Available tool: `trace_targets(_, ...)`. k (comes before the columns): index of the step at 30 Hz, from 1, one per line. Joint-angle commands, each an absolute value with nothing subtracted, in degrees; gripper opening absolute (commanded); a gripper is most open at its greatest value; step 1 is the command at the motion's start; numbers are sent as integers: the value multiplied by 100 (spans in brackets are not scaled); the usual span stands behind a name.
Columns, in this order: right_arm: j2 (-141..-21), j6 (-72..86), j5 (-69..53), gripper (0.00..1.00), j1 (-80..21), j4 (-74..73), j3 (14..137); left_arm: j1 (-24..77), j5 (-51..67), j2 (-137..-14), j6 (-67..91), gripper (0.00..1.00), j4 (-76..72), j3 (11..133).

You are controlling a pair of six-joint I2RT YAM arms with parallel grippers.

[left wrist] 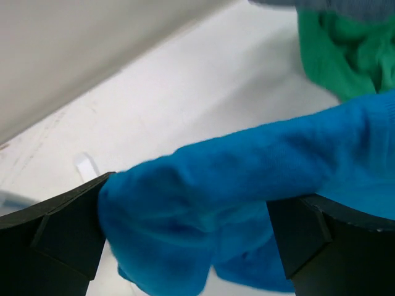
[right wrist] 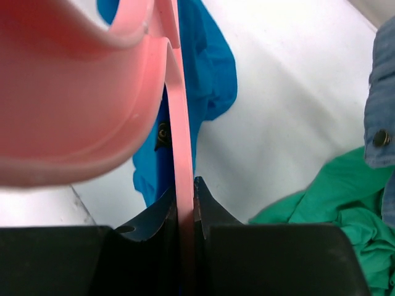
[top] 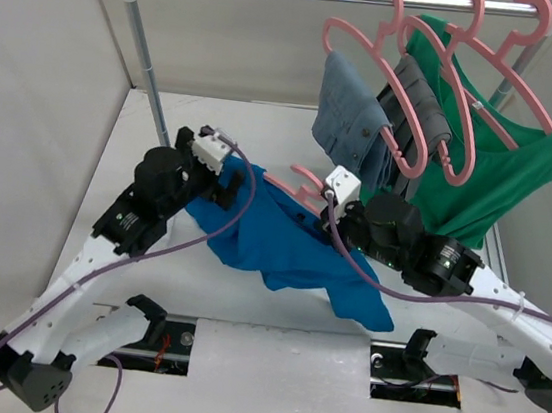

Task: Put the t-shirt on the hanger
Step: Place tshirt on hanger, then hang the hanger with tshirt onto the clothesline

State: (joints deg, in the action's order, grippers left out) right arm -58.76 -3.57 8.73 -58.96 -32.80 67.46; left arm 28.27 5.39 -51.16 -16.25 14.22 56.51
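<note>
The left pincer (left wrist: 185, 231) is standing spread wide, with t-shirt (top: 282, 243) cloth bunching between its fingers. The right pincer (right wrist: 185, 206) is pinching the hanger (right wrist: 182, 154). The t-shirt is hanging crumpled above the table (top: 216, 119) between both arms, with the hanger hook poking out at its far edge.

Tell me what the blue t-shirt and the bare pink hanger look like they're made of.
The t-shirt: soft knit cloth, probably cotton, matte and slightly fuzzy; it crumples and drapes. The hanger: likely rigid plastic, smooth with a faint sheen and thin moulded edges.
</note>
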Motion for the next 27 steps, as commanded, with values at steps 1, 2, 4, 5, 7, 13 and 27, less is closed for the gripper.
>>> trace_targets(1,-6169,114,1617,0,-5941,-2830,7312,2856,80,-4676,-668,100,414,5502)
trace_targets(2,-6240,53,1669,0,-5941,-2830,7373,2856,79,-4676,-807,100,361,5502)
trace_targets(4,-6432,1,1618,0,-5941,-2830,7549,2856,18,-4676,-870,100,308,5598)
trace_targets(5,-6494,0,1617,0,-5941,-2830,7619,2856,-35,-4676,-870,100,308,5668)
trace_targets(7,-6705,0,1695,0,-6003,-2830,7873,2856,-35,-4676,-1009,100,422,5783)
trace_targets(13,-7198,-114,2003,0,-6056,-2900,8551,2856,1947,-4123,-2712,100,1507,5485)
trace_targets(27,-8928,-887,2900,0,-6170,-2497,11520,2856,984,-2382,-1732,100,736,4729)
